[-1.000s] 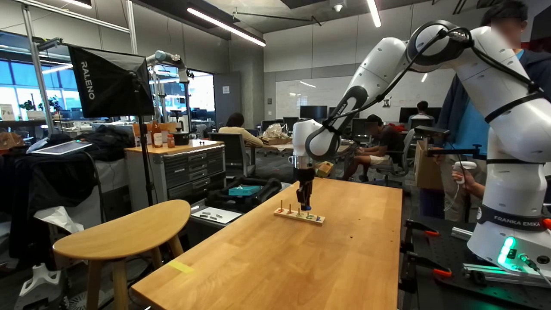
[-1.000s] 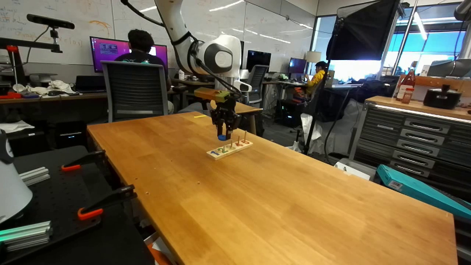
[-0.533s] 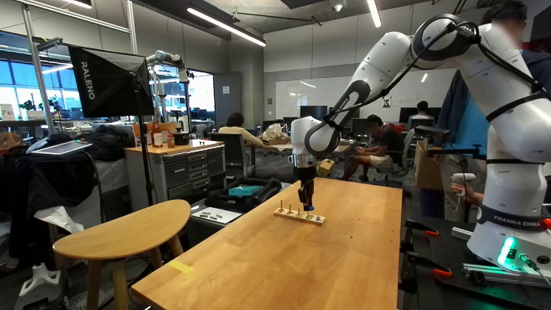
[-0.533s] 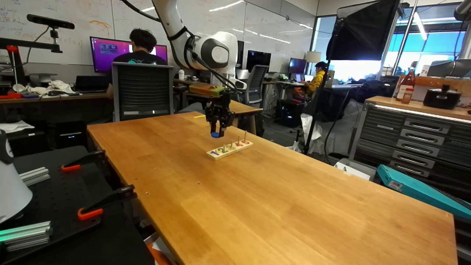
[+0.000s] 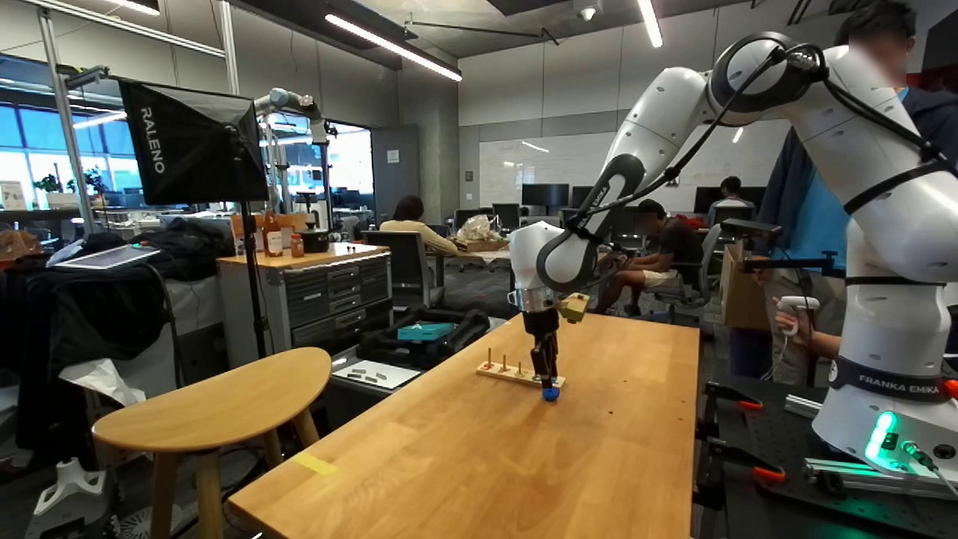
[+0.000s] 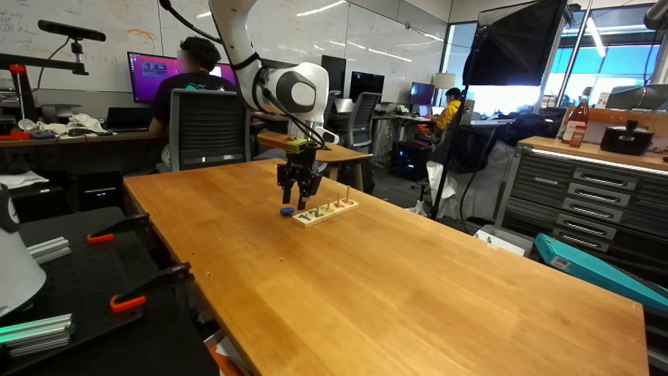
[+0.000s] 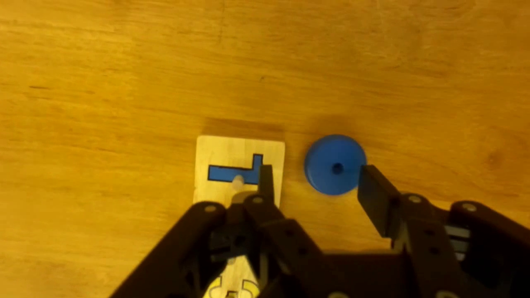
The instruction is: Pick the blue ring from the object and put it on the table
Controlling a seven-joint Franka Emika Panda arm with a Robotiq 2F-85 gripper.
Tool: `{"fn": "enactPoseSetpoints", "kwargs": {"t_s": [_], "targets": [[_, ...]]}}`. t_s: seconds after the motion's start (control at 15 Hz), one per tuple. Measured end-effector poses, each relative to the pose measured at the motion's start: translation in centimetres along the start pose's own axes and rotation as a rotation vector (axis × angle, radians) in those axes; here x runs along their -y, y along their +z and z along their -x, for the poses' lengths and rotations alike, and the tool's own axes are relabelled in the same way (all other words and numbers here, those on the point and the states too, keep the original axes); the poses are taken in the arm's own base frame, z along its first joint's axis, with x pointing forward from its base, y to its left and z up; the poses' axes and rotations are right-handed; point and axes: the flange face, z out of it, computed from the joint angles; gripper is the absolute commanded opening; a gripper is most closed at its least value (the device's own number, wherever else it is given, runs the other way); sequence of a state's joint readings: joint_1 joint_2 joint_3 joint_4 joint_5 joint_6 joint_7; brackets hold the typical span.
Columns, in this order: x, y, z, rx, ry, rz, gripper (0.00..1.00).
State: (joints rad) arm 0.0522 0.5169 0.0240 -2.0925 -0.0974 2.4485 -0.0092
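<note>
Item: black two-fingered gripper [image 6: 295, 202]. Fingers [image 7: 379, 198] spread apart, nothing clamped. Changed from half a second ago, when pinched aloft between them was the thick round blue ring [image 7: 325, 163] with a small central hole.

Item: that ring. Between the fingertips in the wrist view, at or below them in both exterior views; to all appearance down on the long rectangular light-wood table [image 6: 391, 292], just beside the oblong light-wood holder [image 6: 326, 212] with short pegs [image 6: 348, 194], and apart from it. Placing looks done; withdrawal would remain.

Item: the holder. Blue numeral 1 [image 7: 223, 173] at the end nearest the ring; that end's peg bare.

Obscured, wrist view: the holder's middle behind the gripper, its farther run cut off by the frame. Uncertain: whether the ring has fully settled flat.
</note>
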Motion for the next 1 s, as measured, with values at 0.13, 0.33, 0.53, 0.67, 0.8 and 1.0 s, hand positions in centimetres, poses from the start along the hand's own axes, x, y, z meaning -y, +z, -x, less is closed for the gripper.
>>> {"fn": "enactPoseSetpoints", "kwargs": {"t_s": [0.13,0.33,0.53,0.67,0.8,1.0], "targets": [[0.5,0.0,-0.1,-0.007,-0.008,-0.001,1.0],[0.9,-1.4,-1.2,-0.043,-0.012,-0.003,1.0],[0.6,-5.0,-2.8,-0.102,-0.009,0.002,1.0],[0.4,-7.9,-3.4,-0.136,-0.005,0.007,1.0],[0.1,-11.2,-3.5,-0.163,-0.001,0.013,1.0],[-0.2,-16.1,-2.7,-0.164,0.005,0.022,1.0]]}}
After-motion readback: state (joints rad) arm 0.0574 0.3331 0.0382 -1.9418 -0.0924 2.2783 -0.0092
